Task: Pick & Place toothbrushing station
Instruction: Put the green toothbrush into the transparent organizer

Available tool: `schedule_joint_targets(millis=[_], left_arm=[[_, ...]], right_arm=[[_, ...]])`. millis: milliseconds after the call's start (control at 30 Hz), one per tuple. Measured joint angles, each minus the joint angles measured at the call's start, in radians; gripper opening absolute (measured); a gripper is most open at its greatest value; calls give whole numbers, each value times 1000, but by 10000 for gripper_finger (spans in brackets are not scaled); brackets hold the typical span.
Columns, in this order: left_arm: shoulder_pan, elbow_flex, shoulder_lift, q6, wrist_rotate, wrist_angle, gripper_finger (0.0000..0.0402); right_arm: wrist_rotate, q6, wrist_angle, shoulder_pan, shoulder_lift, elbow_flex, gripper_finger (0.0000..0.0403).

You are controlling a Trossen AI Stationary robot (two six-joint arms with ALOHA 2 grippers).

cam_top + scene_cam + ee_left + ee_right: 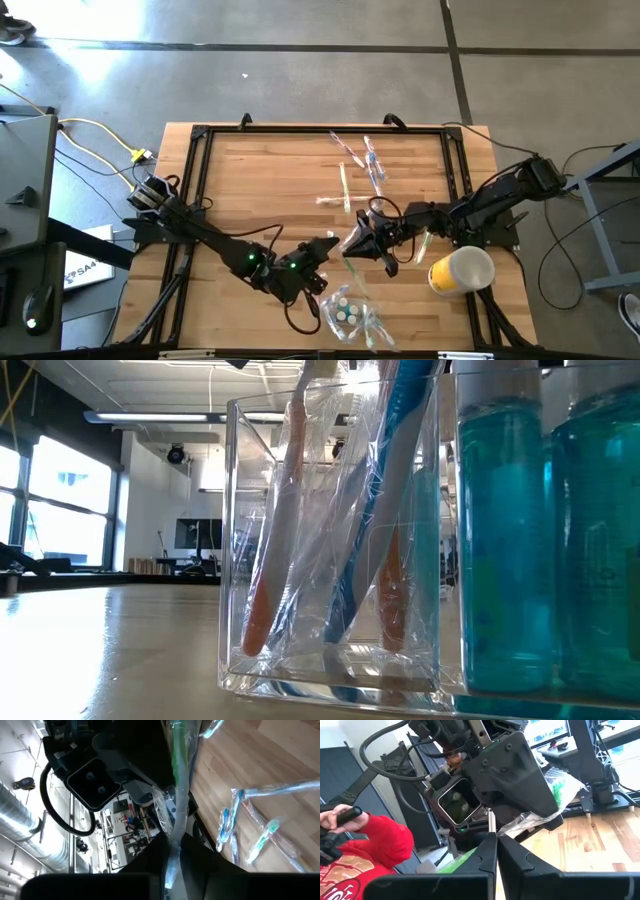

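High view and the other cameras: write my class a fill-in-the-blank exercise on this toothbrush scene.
1. Both grippers meet over the ____ table.
2. The left gripper and right gripper grip one wrapped toothbrush whose handle is ____.
3. The clear holder contains wrapped ____.
4. A ____ cup stands beside the right arm.

Missing words: wooden; green; toothbrushes; yellow

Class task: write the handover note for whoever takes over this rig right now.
Left gripper and right gripper: both shut on the wrapped green toothbrush, held above mid-table.
Clear holder: already has wrapped toothbrushes standing in it, beside the blue bottles.
Left: loose wrapped toothbrushes on the table's far side. The yellow cup stands upright.
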Motion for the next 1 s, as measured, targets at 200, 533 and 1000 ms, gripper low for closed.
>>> schedule_joint_targets(millis=[200, 533, 1000], left_arm=[[0, 0, 0, 1, -3, 1, 36], [0, 0, 0, 66, -27, -15, 36], [0, 1, 5, 111, -31, -16, 37]], right_arm=[[19, 44, 4, 1, 0, -1, 4], [87, 103, -24, 6, 1, -2, 124], [77, 267, -16, 0, 2, -2, 235]])
